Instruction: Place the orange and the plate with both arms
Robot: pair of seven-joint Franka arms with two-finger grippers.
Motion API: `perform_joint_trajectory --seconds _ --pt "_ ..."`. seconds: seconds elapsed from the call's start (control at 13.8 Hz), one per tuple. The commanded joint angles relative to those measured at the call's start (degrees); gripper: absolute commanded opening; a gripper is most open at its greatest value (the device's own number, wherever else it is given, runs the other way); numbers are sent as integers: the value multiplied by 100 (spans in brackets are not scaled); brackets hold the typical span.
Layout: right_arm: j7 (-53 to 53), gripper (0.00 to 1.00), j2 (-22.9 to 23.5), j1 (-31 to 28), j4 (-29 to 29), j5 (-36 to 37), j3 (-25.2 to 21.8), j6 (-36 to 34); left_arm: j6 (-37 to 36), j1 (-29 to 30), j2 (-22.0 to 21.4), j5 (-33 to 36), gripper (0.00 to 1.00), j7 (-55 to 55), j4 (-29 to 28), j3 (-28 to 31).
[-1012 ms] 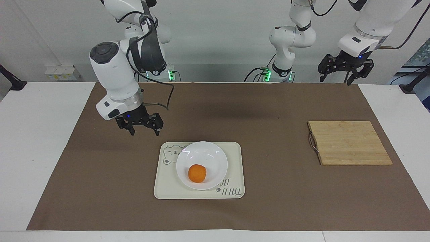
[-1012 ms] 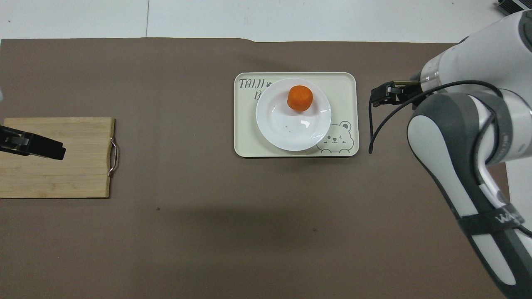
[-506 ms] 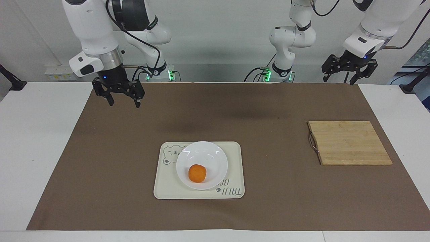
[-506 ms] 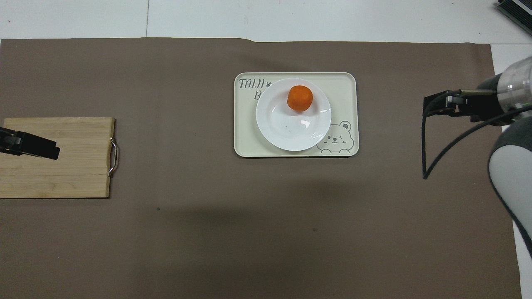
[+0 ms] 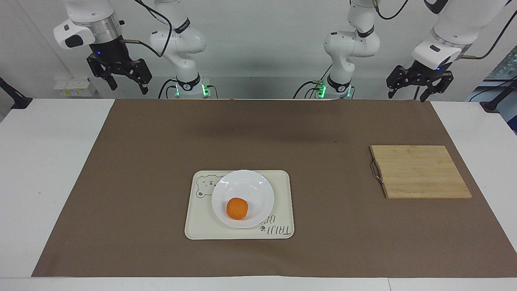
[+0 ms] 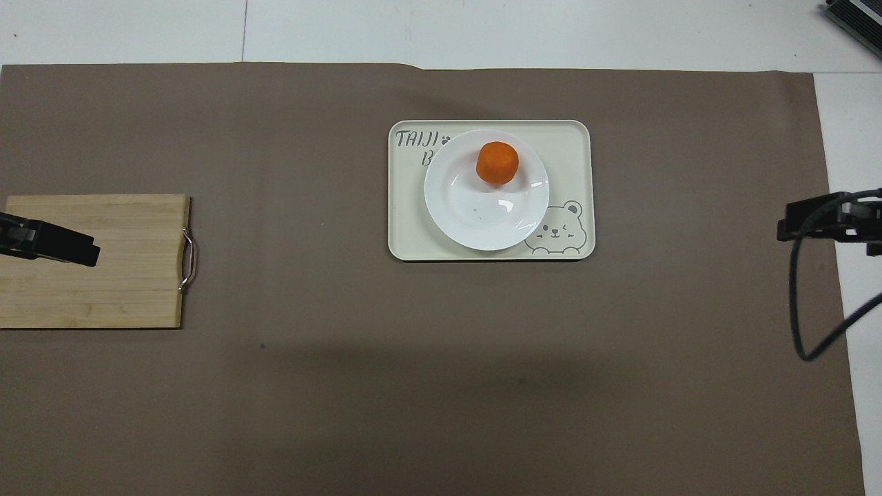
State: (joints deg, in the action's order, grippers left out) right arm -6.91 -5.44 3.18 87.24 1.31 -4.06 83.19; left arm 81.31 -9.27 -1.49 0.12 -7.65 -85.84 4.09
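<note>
Plate and orange sit together near the middle of a brown mat that covers most of your white table. Going down in size: a wooden cutting board lies toward the left arm's end, empty. A cream tray with a bear drawing carries the white plate, and the plate holds the small orange on the part of its dish farther from the robots.

Your two arms hang high over the table, touching nothing. Your left gripper hovers above the left arm's end of the mat, jaws apart. Your right gripper hovers above the right arm's end, jaws also apart.

Expect the plate to be stiff, glossy, slippery and breakable; its raised rim is likely your best hold. The orange looks light, slightly soft and ready to roll; pinch it gently across its middle.
</note>
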Motion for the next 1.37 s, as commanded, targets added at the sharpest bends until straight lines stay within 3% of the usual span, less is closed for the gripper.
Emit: perform_joint_trajectory --seconds 0.0,1.3 --pt "628 100 -28 -36 213 1 -51 13 -80 57 -27 -21 100 -44 -12 -31" --pt "1043 100 -63 -141 478 124 -69 277 -89 66 -27 -21 100 -44 -12 -49"
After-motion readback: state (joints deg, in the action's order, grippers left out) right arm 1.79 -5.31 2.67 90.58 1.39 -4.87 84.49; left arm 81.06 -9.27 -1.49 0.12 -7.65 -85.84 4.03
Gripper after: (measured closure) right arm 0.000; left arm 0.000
